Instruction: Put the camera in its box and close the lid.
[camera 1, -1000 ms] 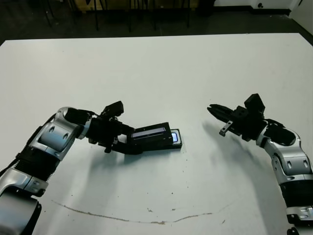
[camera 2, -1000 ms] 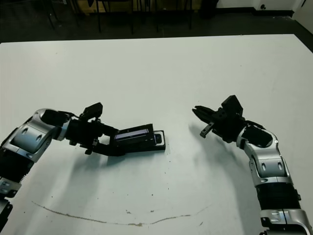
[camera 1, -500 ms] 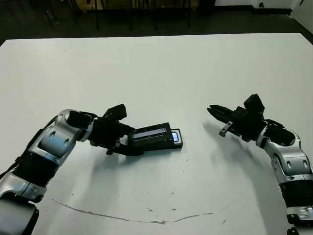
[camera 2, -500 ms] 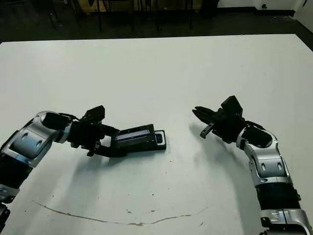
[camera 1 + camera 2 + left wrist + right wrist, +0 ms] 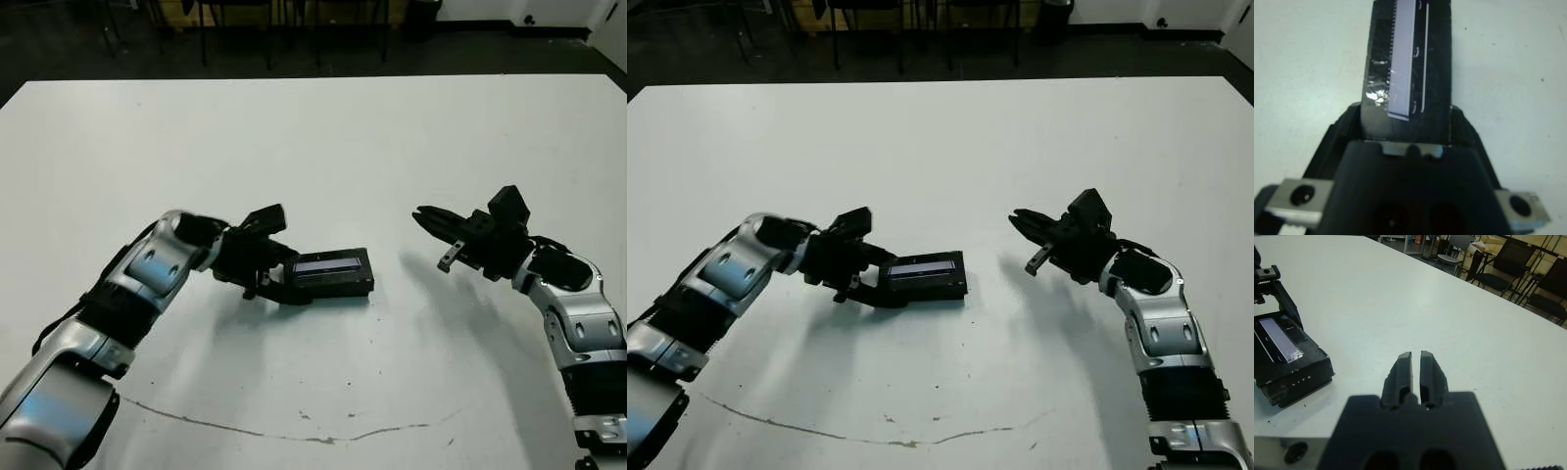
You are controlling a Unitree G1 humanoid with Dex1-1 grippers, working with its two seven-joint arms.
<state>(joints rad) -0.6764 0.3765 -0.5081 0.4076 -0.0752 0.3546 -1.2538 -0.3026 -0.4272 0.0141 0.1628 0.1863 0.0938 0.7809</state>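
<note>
Left gripper [image 5: 281, 284] grips lid [image 5: 333, 266]; right wrist view: lid atop box [image 5: 1300, 380].

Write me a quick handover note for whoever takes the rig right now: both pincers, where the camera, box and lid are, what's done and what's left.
Left pincer: shut on the lid at its end nearest that arm.
Right pincer: shut, empty, hovering apart to the right.
Lid: stripe up, lying squarely over the box near the middle of the table.
Camera: not visible anywhere; presumably inside the box, but the pictures cannot confirm it.
Done: lid is over the box.
Left: check that the lid is fully seated, release the left pincer and draw it away.
</note>
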